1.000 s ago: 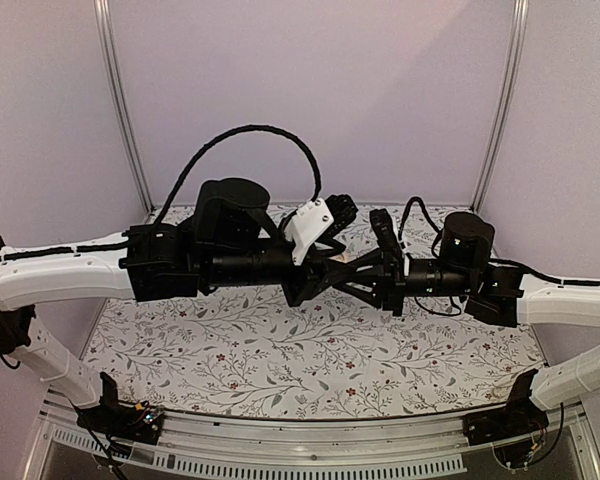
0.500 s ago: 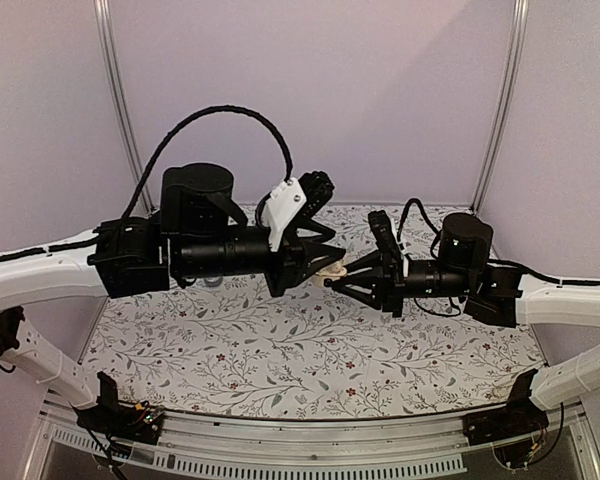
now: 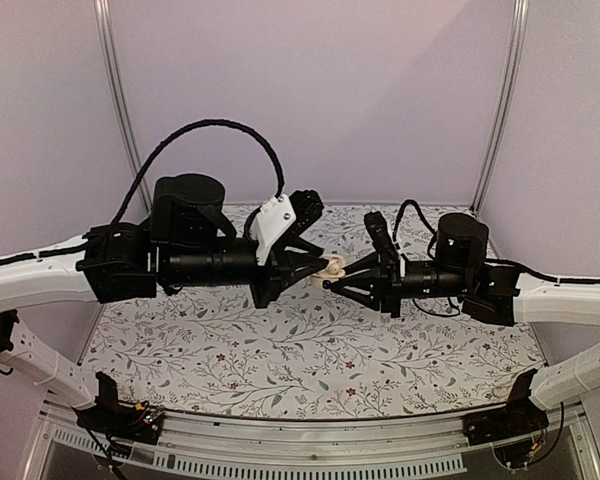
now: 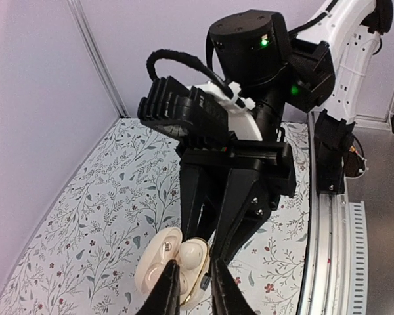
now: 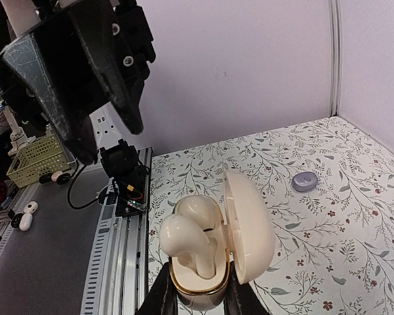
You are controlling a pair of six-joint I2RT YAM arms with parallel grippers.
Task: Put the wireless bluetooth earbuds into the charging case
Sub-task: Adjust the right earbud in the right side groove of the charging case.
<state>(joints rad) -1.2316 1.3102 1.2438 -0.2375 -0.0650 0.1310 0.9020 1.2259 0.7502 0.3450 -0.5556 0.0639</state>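
Observation:
My right gripper (image 5: 198, 295) is shut on the base of an open cream charging case (image 5: 249, 226) with a gold rim and holds it above the table. One cream earbud (image 5: 198, 211) sits in the far slot. A second earbud (image 5: 184, 239) stands tilted in the near slot and sticks out above the rim. My left gripper (image 4: 194, 292) is nearly shut and empty, its fingers (image 5: 85, 141) a short way off from the case. In the top view the case (image 3: 332, 266) hangs between the left gripper (image 3: 316, 270) and the right gripper (image 3: 334, 280).
A small lavender object (image 5: 306, 181) lies on the floral table mat (image 3: 280, 350). The metal rail (image 5: 121, 243) runs along the table's near edge. A yellow basket (image 5: 34, 161) stands off the table. Purple walls close in the back and sides.
My left arm has drawn back to the left, away from the right gripper. The two grippers were meshed together a second ago; now the case shows between them. The right arm has hardly moved.

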